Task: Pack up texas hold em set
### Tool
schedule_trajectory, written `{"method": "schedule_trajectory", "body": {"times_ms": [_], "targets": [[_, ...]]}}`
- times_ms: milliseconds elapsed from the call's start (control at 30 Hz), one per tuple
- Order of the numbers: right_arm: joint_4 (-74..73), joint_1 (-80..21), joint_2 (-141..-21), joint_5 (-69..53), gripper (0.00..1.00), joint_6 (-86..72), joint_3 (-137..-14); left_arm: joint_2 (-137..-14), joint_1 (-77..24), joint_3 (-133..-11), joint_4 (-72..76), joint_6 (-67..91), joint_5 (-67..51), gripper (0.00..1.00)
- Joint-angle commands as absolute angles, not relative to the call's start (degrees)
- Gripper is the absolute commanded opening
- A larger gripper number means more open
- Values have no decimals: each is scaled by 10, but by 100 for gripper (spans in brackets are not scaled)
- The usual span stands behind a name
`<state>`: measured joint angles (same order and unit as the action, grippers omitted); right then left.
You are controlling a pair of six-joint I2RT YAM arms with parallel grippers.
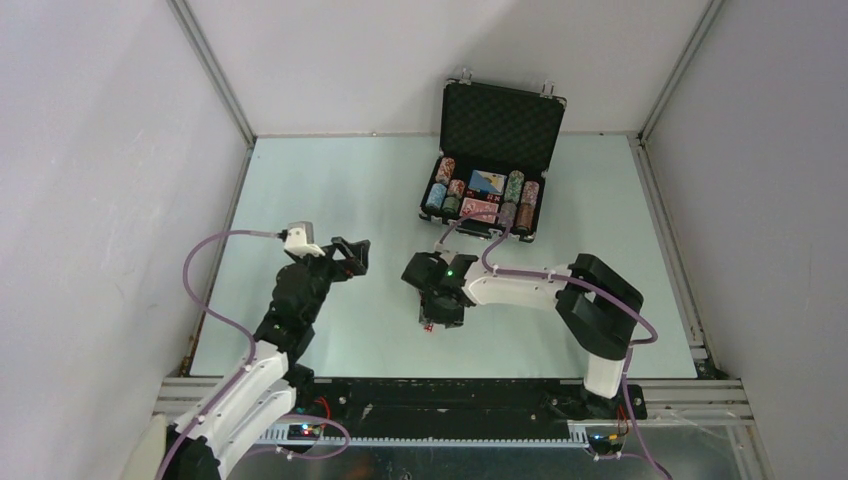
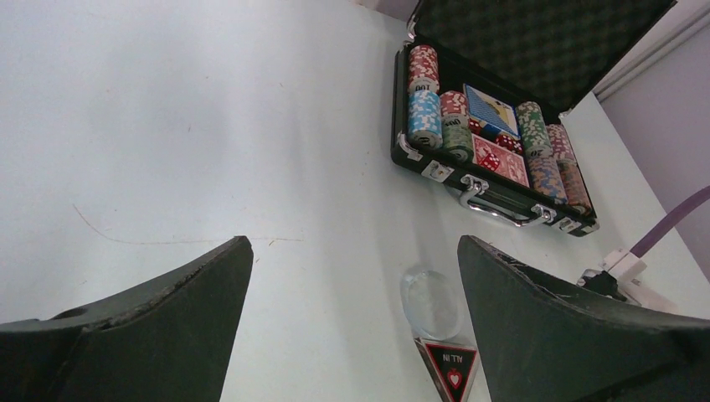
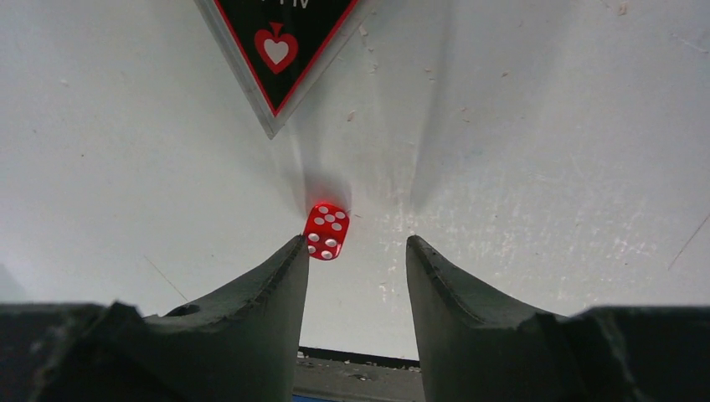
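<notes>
The black briefcase [image 1: 497, 125] stands open at the table's far side, holding striped chip stacks [image 1: 446, 170], card decks [image 1: 487, 183] and red dice; it also shows in the left wrist view [image 2: 435, 172]. A loose red die [image 3: 326, 230] lies on the table just off the left fingertip of my right gripper [image 3: 356, 243], which is open and empty above it. The die also shows in the top view [image 1: 427, 328] under that gripper [image 1: 435, 312]. A black triangular dealer token [image 3: 280, 50] lies just beyond it. My left gripper [image 2: 352, 251] is open and empty, with a clear round token [image 2: 431, 301] and the triangular token [image 2: 452, 368] by its right finger.
White walls with metal frame rails enclose the pale green table [image 1: 330, 180]. A black rail [image 1: 480, 390] runs along the near edge by the arm bases. Purple cables loop off both arms.
</notes>
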<state>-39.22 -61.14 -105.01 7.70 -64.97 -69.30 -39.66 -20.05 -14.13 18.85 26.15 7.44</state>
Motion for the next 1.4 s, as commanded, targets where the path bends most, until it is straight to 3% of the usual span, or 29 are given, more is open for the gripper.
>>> {"method": "schedule_trajectory", "body": {"times_ms": [0,333,700,933,1233,1367], "targets": [[-374,-620,-1048,87,50,-666,-694,-387,-199,-138,199,270,97,100],[-358,-622,-1061,85,50,-674,-695,-387,-199,-142,194,275,96,100],[-341,-621,-1071,84,37,-677,-695,-385,-199,-142,194,274,98,100],[-341,-613,-1079,70,36,-674,-695,-387,-200,-143,194,273,100,100],[-358,-591,-1037,71,21,-653,-695,-383,-199,-143,189,269,101,100],[-351,-539,-974,90,4,-599,-695,-383,-199,-143,188,265,101,100]]}}
